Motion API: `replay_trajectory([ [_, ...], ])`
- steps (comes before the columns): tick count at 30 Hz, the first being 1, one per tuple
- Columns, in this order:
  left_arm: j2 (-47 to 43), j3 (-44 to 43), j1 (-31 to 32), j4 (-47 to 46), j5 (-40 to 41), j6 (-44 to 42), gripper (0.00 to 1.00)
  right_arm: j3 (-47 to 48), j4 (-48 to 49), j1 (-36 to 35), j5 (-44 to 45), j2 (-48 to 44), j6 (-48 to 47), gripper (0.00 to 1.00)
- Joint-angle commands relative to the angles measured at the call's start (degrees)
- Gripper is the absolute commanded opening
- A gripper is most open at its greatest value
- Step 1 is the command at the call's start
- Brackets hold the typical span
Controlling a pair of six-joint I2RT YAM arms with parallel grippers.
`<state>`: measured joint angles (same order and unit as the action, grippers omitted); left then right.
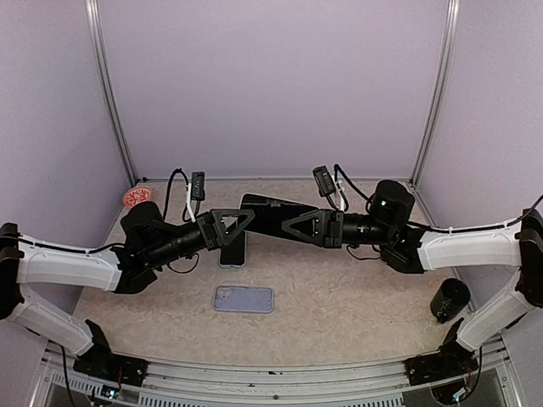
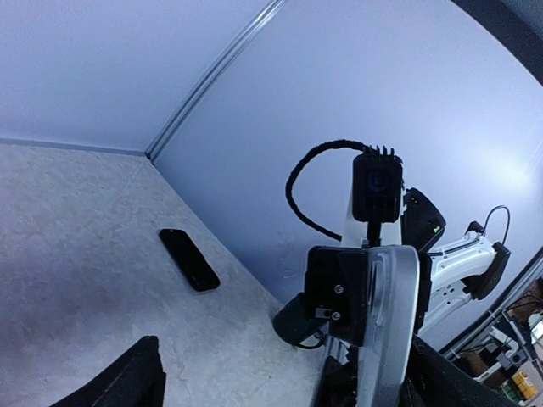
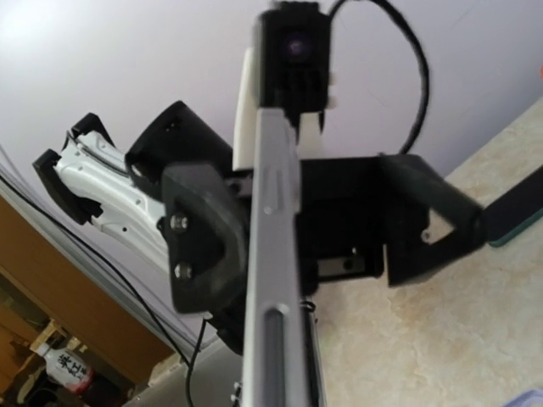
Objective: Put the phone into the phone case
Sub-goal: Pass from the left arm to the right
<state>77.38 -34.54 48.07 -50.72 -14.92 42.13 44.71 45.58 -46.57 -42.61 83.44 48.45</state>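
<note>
Clamping slim silver-edged phone [image 3: 276, 254], right gripper [image 2: 373, 292]; rounded lavender case [image 1: 243, 298] lies flat

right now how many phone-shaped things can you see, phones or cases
3: the phone at mid-table, the lavender case lying flat nearer the front, and a black slab at the back. More may be hidden.
</note>
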Motion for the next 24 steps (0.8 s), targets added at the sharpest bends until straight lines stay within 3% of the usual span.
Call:
replay_trajectory([
  [1,-6.29,2.91,-1.99,8.42,5.15,-1.94,0.99,2.28,-7.45,-0.29,2.14,-4.51,-3.42,0.00],
  [5,-12.61,6.56,-3.07,15.88,10.83,-2.74,0.99,2.92,-16.99,-0.27,2.78,-3.12,-2.25,0.00],
  [13,-24.37,14.40,-5.80,28.96,19.41,1.20,0.99,-0.20,-16.00,-1.46,1.93,3.62,4.35,0.00],
  [21,-27.46,19.59,-6.70,33.34,21.81,6.01,0.99,4.59,-21.25,-4.41,4.78,11.07,7.24,0.00],
  [24,-27.54,21.80,-7.36,32.01,21.89,7.90,0.99,9.77,-27.66,-5.33,4.42,15.55,8.03,0.00],
])
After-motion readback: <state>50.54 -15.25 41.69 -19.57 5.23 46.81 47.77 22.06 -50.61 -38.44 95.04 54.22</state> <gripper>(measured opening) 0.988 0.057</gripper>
